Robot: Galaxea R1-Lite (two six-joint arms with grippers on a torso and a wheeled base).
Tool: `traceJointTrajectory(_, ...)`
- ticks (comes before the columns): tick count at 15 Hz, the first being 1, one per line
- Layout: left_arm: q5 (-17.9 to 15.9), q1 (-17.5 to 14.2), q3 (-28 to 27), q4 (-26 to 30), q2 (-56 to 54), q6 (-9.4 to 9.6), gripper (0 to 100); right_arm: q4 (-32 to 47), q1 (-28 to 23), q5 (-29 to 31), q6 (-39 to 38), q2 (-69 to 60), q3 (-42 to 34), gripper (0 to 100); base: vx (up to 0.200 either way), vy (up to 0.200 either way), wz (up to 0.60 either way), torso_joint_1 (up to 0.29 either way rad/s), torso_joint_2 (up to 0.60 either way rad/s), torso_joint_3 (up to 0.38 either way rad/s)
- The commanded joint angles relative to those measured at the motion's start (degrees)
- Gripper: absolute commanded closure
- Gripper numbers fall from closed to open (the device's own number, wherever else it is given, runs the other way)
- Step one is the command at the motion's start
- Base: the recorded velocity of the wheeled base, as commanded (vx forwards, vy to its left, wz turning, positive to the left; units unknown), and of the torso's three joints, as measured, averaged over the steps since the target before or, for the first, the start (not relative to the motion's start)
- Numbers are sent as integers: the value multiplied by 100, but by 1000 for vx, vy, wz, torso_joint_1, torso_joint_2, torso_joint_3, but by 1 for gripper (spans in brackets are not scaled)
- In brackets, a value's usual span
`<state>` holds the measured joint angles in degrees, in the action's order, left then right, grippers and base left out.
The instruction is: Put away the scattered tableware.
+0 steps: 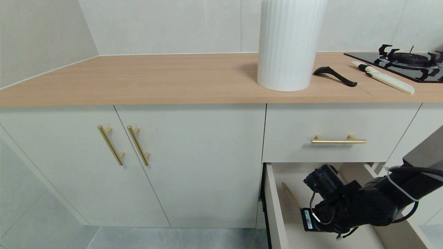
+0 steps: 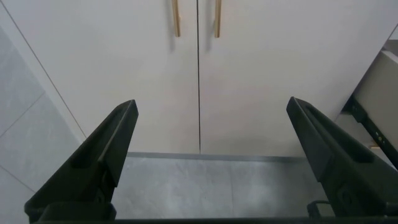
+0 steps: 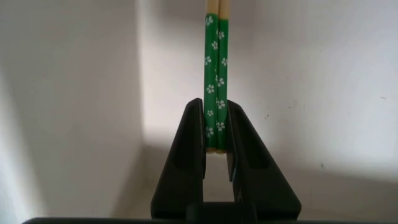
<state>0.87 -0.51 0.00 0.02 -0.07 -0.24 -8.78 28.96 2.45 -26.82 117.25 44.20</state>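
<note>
A pair of green chopsticks (image 3: 216, 56) with white flowers is clamped at its lower end between the fingers of my right gripper (image 3: 216, 109). In the head view the chopsticks (image 1: 290, 194) angle up from my right wrist inside the open lower drawer (image 1: 275, 204). On the wooden counter lie a black spoon (image 1: 334, 75) and a white-bladed knife (image 1: 384, 77), to the right of a tall white ribbed container (image 1: 288, 45). My left gripper (image 2: 211, 107) is open and holds nothing, low in front of the cabinet doors (image 2: 199, 68).
A black gas stove (image 1: 405, 62) sits at the counter's far right. A shut drawer with a gold handle (image 1: 338, 140) is directly above the open one. Two cabinet doors with gold handles (image 1: 123, 145) stand to the left, above the grey floor (image 1: 173, 238).
</note>
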Motion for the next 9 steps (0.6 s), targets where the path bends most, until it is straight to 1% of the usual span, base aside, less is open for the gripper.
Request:
traceJointTrajectory(1,1,-2,0,-2,7,-2,0,-256,4,10,1,501,-17,100,0,0,0,0,0,0)
traceJointTrajectory(5,1,-2,0,6,7,-2,0,-502,74,194,-16,720,-17,100,0,0,0,0,0,0)
traceJointTrajectory(9,1,-2,0,-2,7,-2,0,-616,74,212,-25,756,-17,100,0,0,0,0,0,0)
